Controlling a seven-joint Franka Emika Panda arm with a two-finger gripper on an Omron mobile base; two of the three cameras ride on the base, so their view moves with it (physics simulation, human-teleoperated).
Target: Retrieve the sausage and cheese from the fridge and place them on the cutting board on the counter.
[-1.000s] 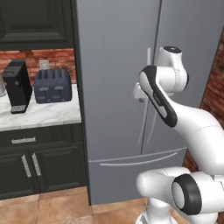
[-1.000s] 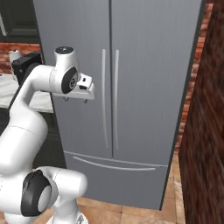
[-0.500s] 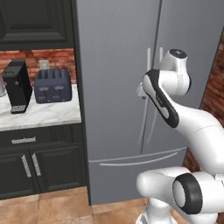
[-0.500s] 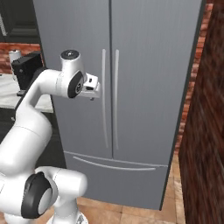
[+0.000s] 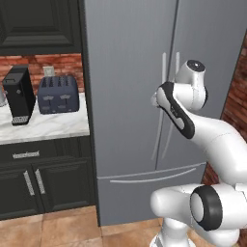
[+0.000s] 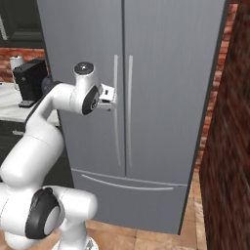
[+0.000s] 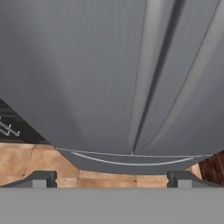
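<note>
Since a second ago my gripper point(image 6: 111, 97) has swung in toward the fridge point(image 6: 161, 58), jaws wide and empty, at nine o'clock of the left door handle point(image 6: 116, 110). Both doors are shut. I could straddle both handles or slip off the curve.

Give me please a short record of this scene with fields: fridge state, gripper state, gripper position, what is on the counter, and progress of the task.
fridge state: fridge has both doors shut, drawer shut
gripper state: gripper open, holding nothing
gripper position: raised in front of the fridge, close to the left door handle, not yet gripping it
on the counter: counter carries a toaster and a black appliance
task progress: fridge not opened; sausage and cheese not retrieved
</note>
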